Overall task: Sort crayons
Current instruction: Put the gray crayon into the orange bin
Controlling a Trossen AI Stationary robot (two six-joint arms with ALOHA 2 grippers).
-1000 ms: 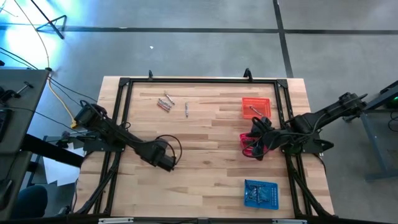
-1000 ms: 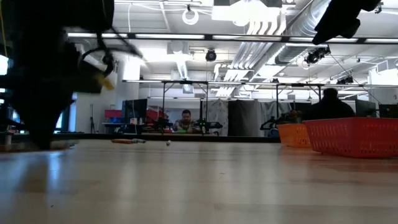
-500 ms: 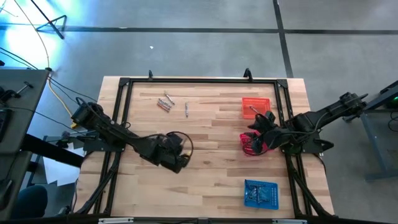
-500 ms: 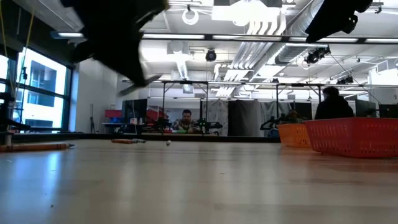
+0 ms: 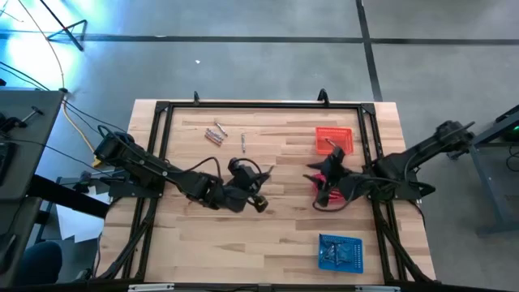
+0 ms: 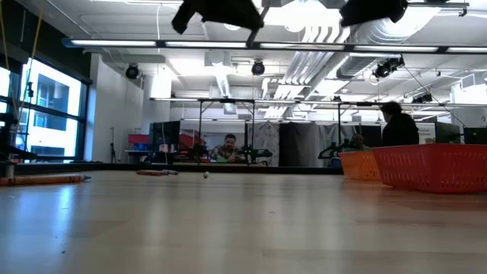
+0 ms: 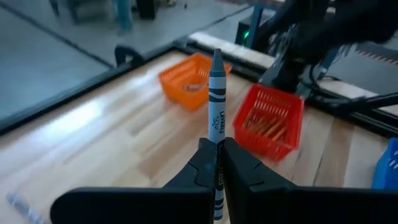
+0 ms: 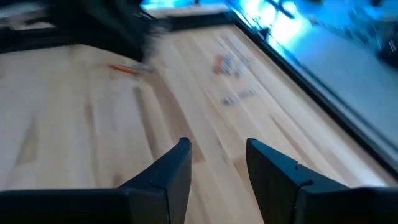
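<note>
The left arm reaches across toward the table's middle, its gripper (image 7: 217, 163) clamped on a grey crayon (image 7: 215, 99) that stands up between the fingers (image 7: 200, 167); the right arm stretches in from its side, its gripper (image 8: 217, 163) raised with fingers (image 8: 169, 172) spread, holding nothing.

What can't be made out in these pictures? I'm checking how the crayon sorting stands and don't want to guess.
- Blue basket contents: high view, too small to count or colour.
- Loose crayons on the table: high view, too small for colours.
- Red basket: high view, largely covered by the right gripper; its sticks show in the left wrist view, not countable.
- Left gripper holds a grey crayon; its lower end is hidden between the fingers.
</note>
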